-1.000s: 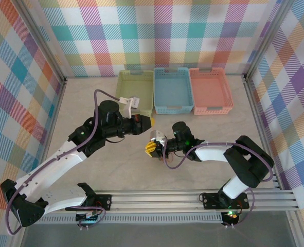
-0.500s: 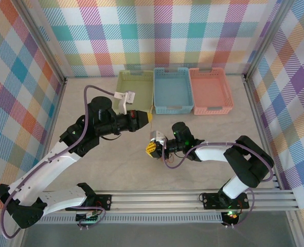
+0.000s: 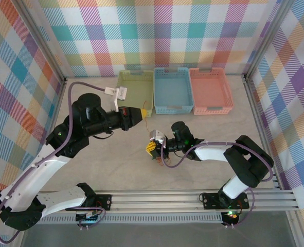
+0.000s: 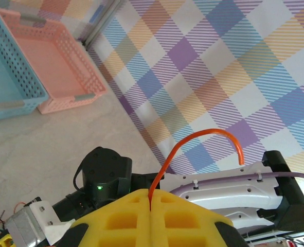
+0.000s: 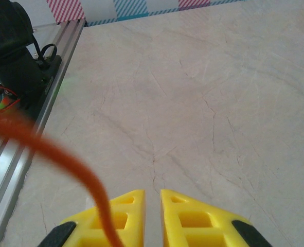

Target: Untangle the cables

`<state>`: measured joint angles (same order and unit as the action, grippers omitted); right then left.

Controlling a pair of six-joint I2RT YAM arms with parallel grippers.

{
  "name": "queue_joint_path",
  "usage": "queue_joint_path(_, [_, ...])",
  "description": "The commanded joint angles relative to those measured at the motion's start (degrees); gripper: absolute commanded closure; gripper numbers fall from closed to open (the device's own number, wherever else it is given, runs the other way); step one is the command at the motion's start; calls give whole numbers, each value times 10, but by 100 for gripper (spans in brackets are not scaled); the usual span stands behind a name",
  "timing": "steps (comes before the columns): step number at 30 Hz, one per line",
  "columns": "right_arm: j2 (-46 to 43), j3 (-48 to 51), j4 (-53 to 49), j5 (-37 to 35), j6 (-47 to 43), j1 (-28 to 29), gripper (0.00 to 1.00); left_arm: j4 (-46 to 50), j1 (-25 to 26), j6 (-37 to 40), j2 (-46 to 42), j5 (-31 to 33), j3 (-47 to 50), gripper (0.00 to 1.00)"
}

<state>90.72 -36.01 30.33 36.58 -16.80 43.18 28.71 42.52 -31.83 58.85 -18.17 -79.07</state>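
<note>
Mid-separation, I reckon: left gripper (image 4: 150, 198) pinches the thin orange-red cord (image 4: 193, 139); right gripper (image 5: 153, 198), barely ajar, must anchor next.

Orange cable (image 4: 193, 141) sits between left gripper's (image 4: 150, 194) yellow fingers; right gripper's (image 5: 153, 198) fingers yellow too. Past the fingertips: green basket (image 3: 136, 87), blue basket (image 3: 173, 91), pink basket (image 3: 210, 91), pastel plaid walls (image 4: 218, 62), beige veined table (image 5: 218, 103).

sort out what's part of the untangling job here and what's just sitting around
Job:
- orange cable, pinched in the left gripper
- right gripper, close beside that cable

Lying about:
- green basket
- blue basket
- pink basket
</note>
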Motion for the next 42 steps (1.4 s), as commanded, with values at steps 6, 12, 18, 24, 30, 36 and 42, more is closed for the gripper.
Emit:
queue_joint_path(6, [9,-13,-14,-30,-1,1,84,51,4,44,-34,39,-60,100])
queue_joint_path(12, [10,-16,-19,-42,2,-1,84,87,3,73,-41,77,-98,100])
queue_joint_path(18, [13,-21,-27,-49,4,-1,84,100,3,85,-39,93,-127,100])
queue_joint_path(24, [16,-25,-38,-68,5,-2,85,109,4,94,-35,101,-147,100])
queue_joint_path(30, [5,-14,-17,-59,5,-4,80,97,3,85,-21,81,-139,100])
queue_joint_path(36, [-24,22,53,-7,3,-3,67,76,3,71,13,48,-136,100])
queue_joint_path(42, [-50,29,98,42,4,-2,54,69,3,65,73,16,-184,100])
